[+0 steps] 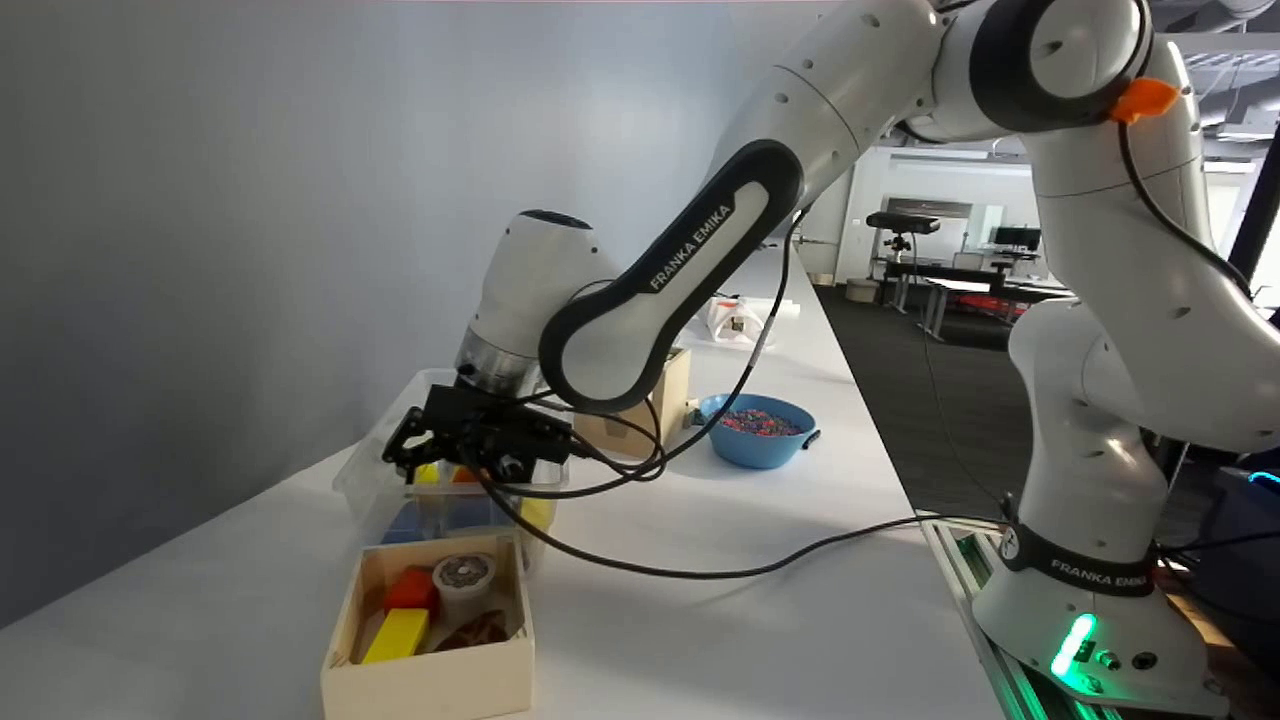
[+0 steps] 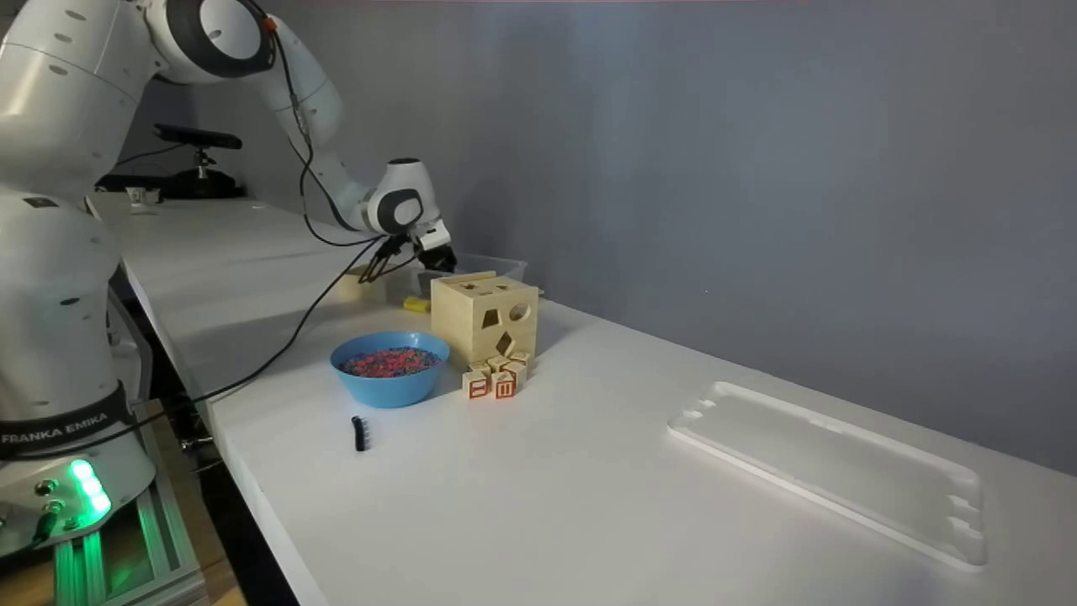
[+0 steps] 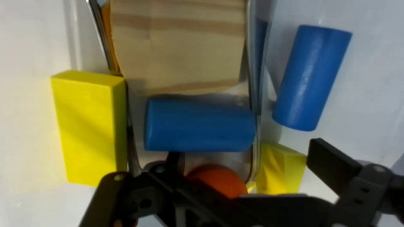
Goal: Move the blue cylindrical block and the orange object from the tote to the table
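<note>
I judge both moves left to do: two blue cylinders [image 3: 200,126] and the partly hidden orange piece [image 3: 224,180] appear to lie in the bin [image 1: 365,500], with none visible on the desk [image 2: 547,505] outside. My end effector [image 3: 246,155] hangs over them, spread apart, gripping nothing.

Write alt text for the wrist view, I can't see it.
An open gripper partly hides an orange object. Around it: a blue cylinder lying crosswise, another blue cylinder at right, a yellow block at left, a wooden piece.

plain blue cylinders [image 3: 200,126], orange piece [image 3: 219,179], yellow block [image 3: 86,129], brown-banded tan block [image 3: 180,53], white table [image 2: 547,497]
</note>
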